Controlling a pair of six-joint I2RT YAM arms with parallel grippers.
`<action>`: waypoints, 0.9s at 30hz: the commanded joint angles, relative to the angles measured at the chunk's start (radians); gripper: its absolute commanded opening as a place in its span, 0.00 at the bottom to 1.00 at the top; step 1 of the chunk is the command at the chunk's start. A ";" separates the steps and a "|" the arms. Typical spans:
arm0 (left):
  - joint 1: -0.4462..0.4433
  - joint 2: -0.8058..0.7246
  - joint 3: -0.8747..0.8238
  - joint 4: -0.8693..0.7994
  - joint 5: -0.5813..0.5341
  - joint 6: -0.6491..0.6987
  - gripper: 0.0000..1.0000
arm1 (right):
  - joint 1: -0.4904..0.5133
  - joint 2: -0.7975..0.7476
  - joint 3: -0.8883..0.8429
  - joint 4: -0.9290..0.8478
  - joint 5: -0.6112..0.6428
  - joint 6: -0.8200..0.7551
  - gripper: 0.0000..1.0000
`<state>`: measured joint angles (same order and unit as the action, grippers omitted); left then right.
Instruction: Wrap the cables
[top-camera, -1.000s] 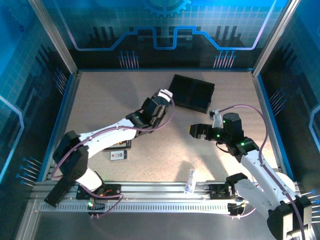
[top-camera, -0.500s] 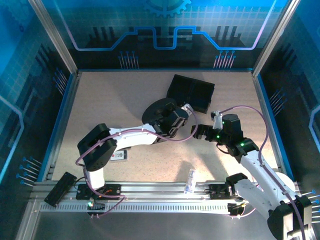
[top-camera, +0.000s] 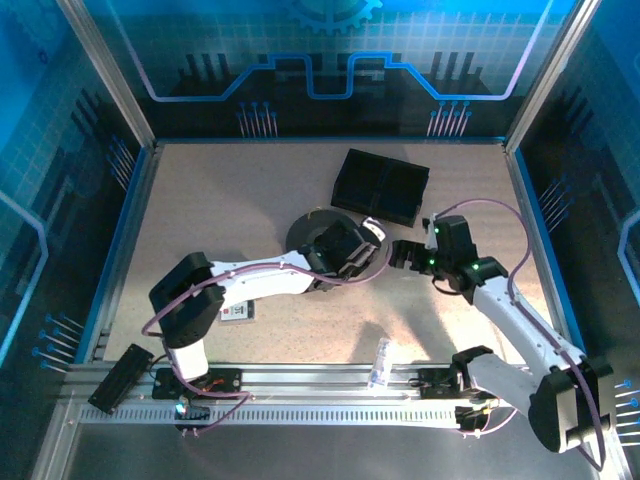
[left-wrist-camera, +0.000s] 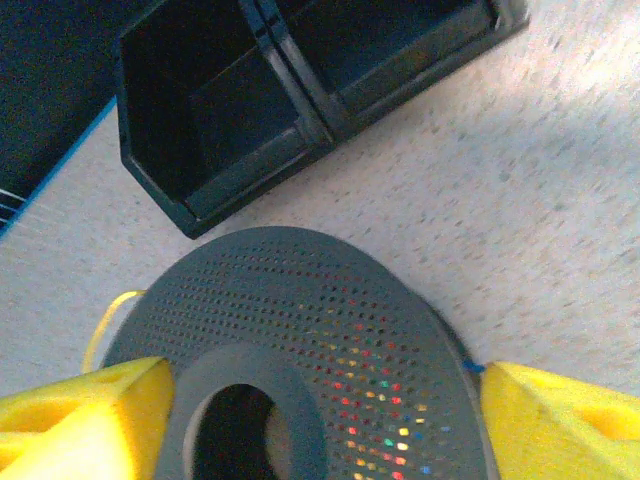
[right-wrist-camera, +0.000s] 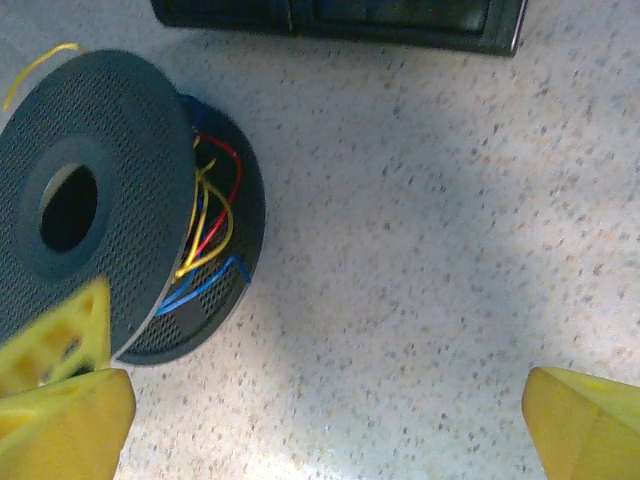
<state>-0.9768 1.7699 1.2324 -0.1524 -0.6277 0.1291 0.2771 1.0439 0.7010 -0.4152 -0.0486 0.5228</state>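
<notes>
Yellow-padded jaws on both outstretched arms (top-camera: 255, 280) (top-camera: 512, 318) wide apart, empty, left seemingly astride the spool (left-wrist-camera: 340, 320).

The bench (top-camera: 220, 200) is lit brightly from above, while a blue glow is thrown on the walls (top-camera: 60, 150) behind the spool (top-camera: 300, 228). Right of the spool, soft shadows are cast and streaky blur is seen. Rainbow glints are scattered over its face, and the yellow fingers (right-wrist-camera: 585, 420) beside it are rendered out of focus
</notes>
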 joint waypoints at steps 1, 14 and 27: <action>0.011 -0.101 0.012 -0.039 0.171 -0.136 0.87 | -0.018 0.051 0.063 -0.022 0.060 -0.025 1.00; 0.200 -0.420 -0.193 -0.068 0.237 -0.329 0.99 | -0.105 0.491 0.378 -0.028 0.127 -0.170 0.98; 0.737 -0.757 -0.813 0.456 0.304 -0.203 0.99 | -0.148 0.292 -0.066 0.700 0.201 -0.439 1.00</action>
<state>-0.3485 1.0416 0.4454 0.1352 -0.3786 -0.0937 0.1528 1.3792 0.6796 0.0479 0.1074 0.1841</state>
